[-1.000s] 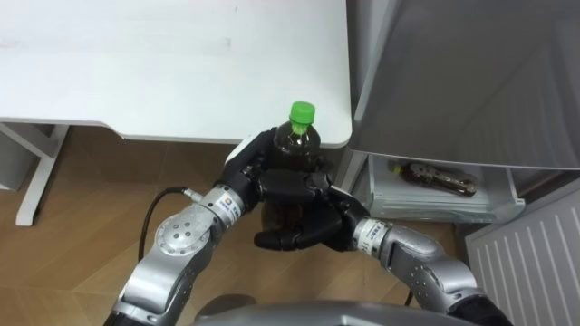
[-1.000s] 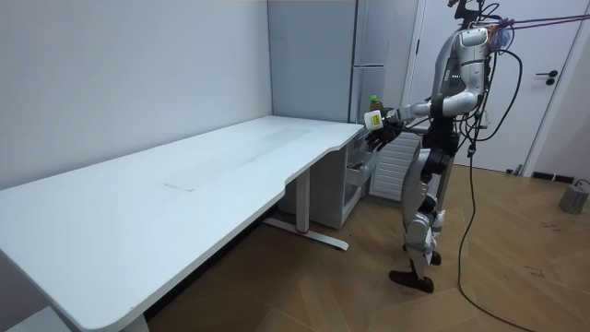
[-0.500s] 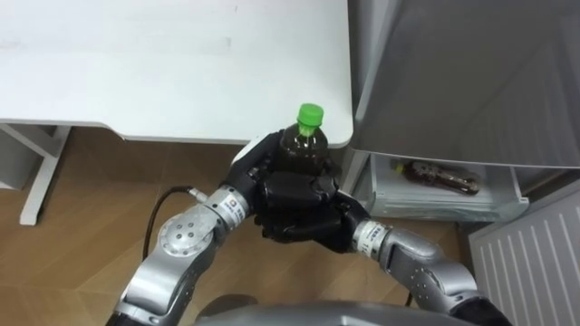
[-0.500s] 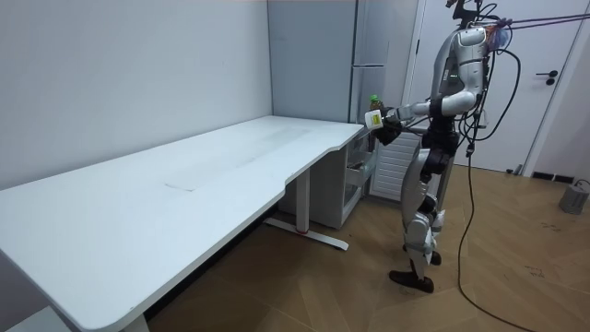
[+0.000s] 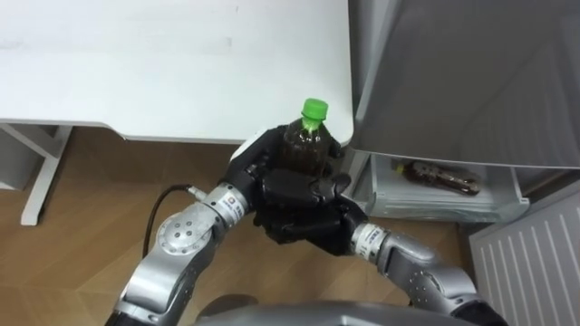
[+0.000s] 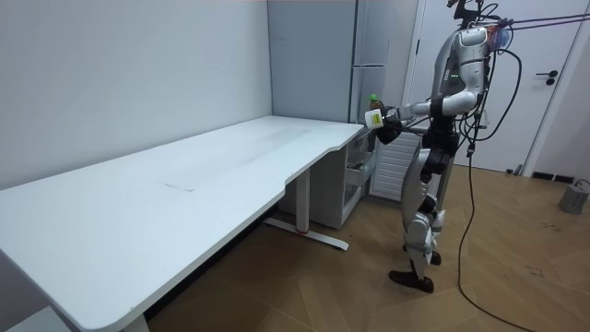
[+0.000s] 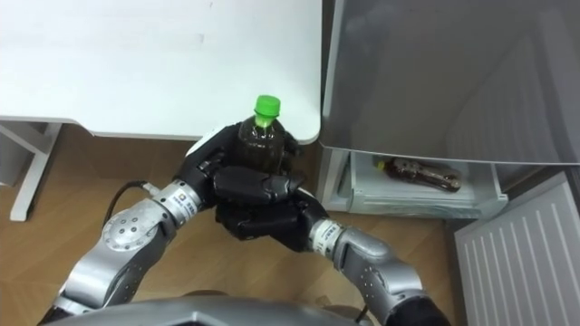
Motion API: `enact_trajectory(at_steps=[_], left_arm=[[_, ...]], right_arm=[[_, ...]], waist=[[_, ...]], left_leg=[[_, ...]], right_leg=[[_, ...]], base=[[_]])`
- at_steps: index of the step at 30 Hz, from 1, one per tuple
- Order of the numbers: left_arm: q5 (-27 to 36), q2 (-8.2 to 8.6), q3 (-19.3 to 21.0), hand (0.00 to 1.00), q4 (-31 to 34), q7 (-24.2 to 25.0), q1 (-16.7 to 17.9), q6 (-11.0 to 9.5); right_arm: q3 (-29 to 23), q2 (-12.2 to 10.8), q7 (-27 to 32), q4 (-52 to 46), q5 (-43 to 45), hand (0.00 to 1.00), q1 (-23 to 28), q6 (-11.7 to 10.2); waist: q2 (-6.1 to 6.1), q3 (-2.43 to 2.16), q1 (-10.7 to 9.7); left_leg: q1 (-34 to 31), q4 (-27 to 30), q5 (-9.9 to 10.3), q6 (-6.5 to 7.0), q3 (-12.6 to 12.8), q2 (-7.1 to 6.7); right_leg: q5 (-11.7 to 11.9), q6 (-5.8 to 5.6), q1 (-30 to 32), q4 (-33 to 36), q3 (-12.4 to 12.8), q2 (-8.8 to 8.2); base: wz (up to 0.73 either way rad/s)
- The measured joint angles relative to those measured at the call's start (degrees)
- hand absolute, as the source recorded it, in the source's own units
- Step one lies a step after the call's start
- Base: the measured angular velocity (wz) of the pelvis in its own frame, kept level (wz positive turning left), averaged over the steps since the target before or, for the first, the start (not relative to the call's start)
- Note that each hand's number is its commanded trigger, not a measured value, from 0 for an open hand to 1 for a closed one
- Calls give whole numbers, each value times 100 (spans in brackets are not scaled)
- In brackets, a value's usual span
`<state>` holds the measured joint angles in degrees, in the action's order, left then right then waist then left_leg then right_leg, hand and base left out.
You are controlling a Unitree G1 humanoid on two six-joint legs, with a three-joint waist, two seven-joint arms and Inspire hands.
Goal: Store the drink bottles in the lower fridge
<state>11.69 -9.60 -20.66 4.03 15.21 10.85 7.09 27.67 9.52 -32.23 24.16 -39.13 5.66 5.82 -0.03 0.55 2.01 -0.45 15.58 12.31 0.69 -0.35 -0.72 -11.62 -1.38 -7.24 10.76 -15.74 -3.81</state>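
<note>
Here, in the left eye view, a dark drink bottle (image 5: 306,149) with a green cap (image 5: 314,110) stands upright in the air, clasped by both hands. The left hand (image 5: 256,168) curls round it from the left, and the right hand (image 5: 299,206) wraps its fingers across the front and lower part, so only the bottle's shoulder and cap rise clear. The bottle hangs just off the near right corner of the white desk (image 5: 136,72), beside the grey fridge (image 5: 471,81).

In the room view the robot stands upright on the wooden floor at the desk's far end, just in front of the fridge, facing the room view's left. Both arms reach forward at chest height, and the bottle sits in the joined hands above the desk's corner.

In the right eye view both hands again close round the bottle. Below the grey upper door, the lower fridge drawer (image 7: 362,195) stands pulled out, and a second dark bottle (image 7: 419,174) lies on its side inside it. A white ribbed door panel (image 7: 526,263) shows at the lower right corner.
</note>
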Motion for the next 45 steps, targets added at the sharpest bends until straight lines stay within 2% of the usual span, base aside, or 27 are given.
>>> enact_trajectory(at_steps=[16,23,29,33,41,45], left_arm=[[24,29,-79,0,63,5,-143,-277],[79,49,-92,0,64,-13,-143,-287],[227,41,-85,0,175,-103,-143,-304],[231,24,-96,0,342,-101,-142,-303],[233,-7,-56,0,735,-97,-143,-321],[237,-28,42,0,834,-112,-143,-335]], right_arm=[[108,6,32,4,-827,100,7,65],[135,15,38,12,-858,100,6,64],[242,30,33,20,-1242,100,7,64],[253,21,-29,19,-1399,100,6,58],[263,16,-164,19,-1685,100,11,48],[258,49,-170,18,-1681,100,17,48]], waist=[[-45,28,7],[-44,29,11],[-52,34,14],[-102,62,12],[-107,47,12],[-23,22,0]], left_leg=[[16,-6,0,0,0,-1],[19,-12,0,0,4,1],[17,-20,0,0,4,2],[1,-22,0,0,4,2],[26,16,-1,0,7,1],[53,10,-1,0,7,-1]], right_leg=[[0,0,-12,-2,4,2],[0,0,-13,-2,9,4],[0,0,-10,-8,6,5],[0,0,3,-12,4,6],[0,0,-10,-15,5,2],[0,0,-28,-14,7,-2]], base=[[0],[0],[0],[0],[0],[0]])
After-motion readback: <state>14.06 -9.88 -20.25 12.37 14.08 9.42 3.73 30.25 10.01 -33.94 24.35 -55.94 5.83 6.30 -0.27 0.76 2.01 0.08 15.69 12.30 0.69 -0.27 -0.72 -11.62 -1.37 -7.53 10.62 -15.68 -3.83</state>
